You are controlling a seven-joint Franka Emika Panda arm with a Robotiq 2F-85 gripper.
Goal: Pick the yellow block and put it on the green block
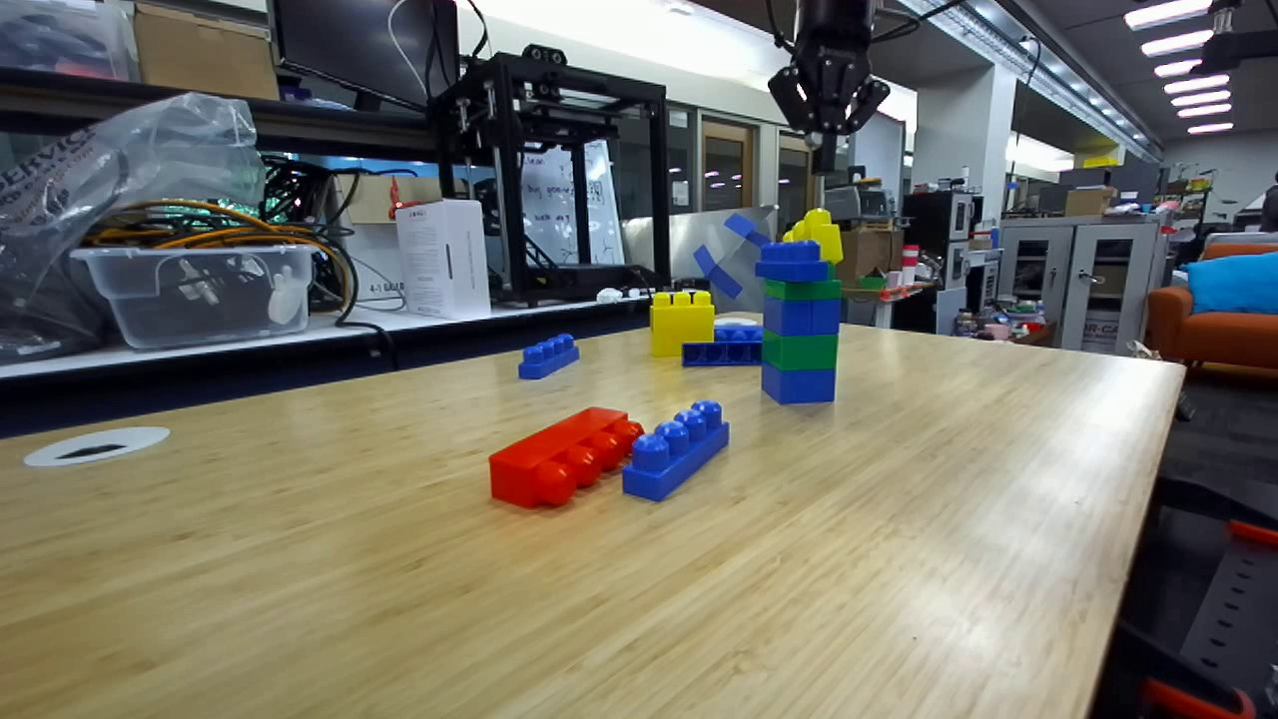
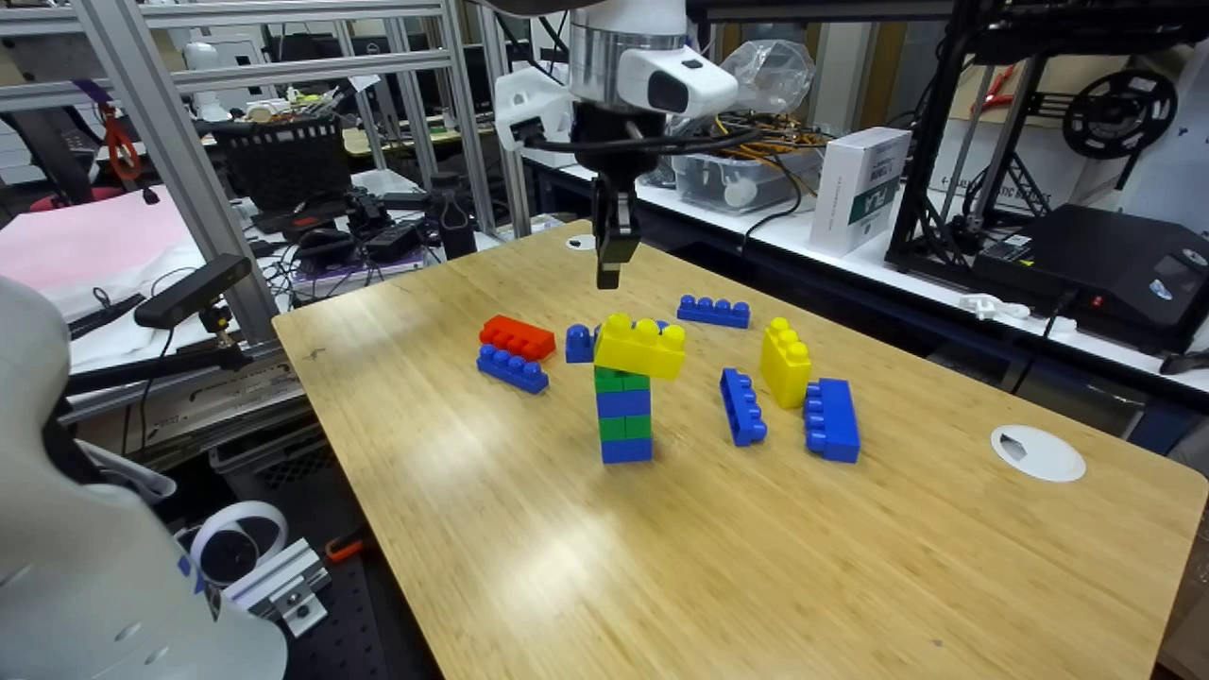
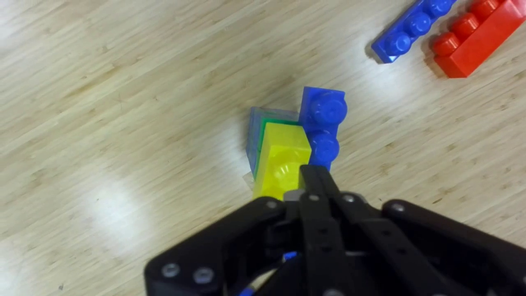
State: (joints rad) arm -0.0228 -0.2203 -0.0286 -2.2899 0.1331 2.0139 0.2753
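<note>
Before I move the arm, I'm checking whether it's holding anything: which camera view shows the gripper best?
The wrist view: the gripper is close up, its fingers together, nothing between them. Both exterior views show it smaller, above the yellow block.

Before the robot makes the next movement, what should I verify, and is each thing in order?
1. The yellow block rests on the uppermost green block: ok.
2. It is fully pressed down: cannot tell.
3. The tower stands upright: ok.
4. The yellow block lies within the tower's outline: not ok, it overhangs.
5. The fingers are shut and hold nothing: ok.
6. The fingers clear the yellow block: ok, gap in both exterior views.
</note>
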